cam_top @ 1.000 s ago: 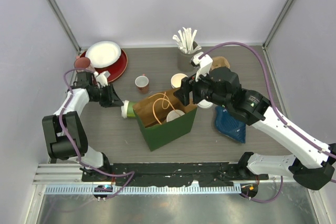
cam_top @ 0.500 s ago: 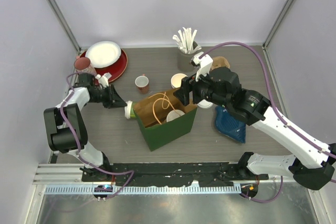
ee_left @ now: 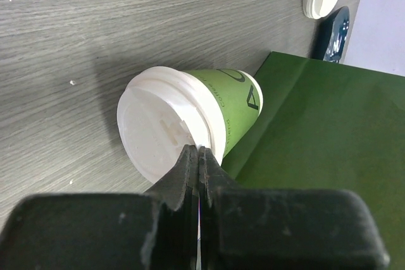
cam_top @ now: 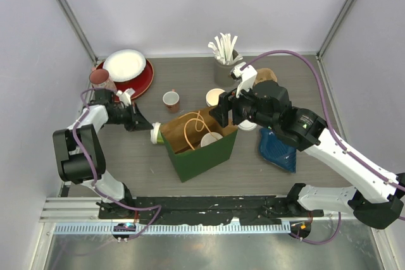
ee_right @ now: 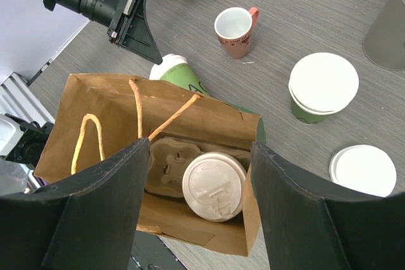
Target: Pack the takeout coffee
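Your left claw (ee_left: 196,154) is clenched, tips against the lid (ee_left: 152,137) of the green cup (ee_left: 231,102) lying tipped on the desk (ee_left: 76,42) beside the bag (ee_left: 316,137). Your right claw (ee_right: 199,147) hangs spread over the bag. The cup looks light and crushable: hold it mid-body, gently.

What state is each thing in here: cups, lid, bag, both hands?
Bag: upright, mouth open.
Tipped cup: lying on its side beside the bag, lid on.
Cup in bag: upright in the tray, lidded.
Cup behind bag: upright, lidded.
Loose lid: flat on the table.
Red-and-white cup: upright, empty, no lid.
Left hand: shut, tips at the tipped cup's lid.
Right hand: open, above the bag mouth.
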